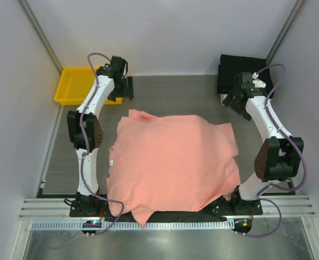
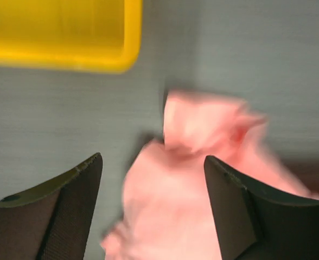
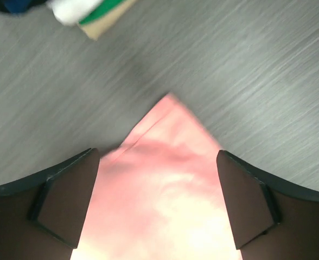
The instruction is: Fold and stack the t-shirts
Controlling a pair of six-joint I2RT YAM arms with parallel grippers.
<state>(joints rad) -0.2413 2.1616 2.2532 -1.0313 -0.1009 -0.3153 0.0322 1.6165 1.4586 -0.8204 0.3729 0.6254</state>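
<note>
A salmon-pink t-shirt (image 1: 170,162) lies spread, slightly rumpled, over the middle of the grey table, its near hem hanging over the front edge. My left gripper (image 1: 128,88) hovers past its far left corner. In the left wrist view the left gripper (image 2: 153,160) is open, with blurred pink cloth (image 2: 186,189) below the gap and touching neither finger. My right gripper (image 1: 231,102) hangs beyond the shirt's far right corner. The right wrist view shows the right gripper (image 3: 157,153) open over a pointed pink corner (image 3: 165,162). Folded shirts (image 1: 241,70), black on top, sit at the back right.
A yellow tray (image 1: 75,85) stands at the back left, its rim (image 2: 62,57) just beyond the left gripper. The edge of the folded pile (image 3: 89,13), white and green layers showing, lies just ahead of the right gripper. White walls enclose the table on three sides.
</note>
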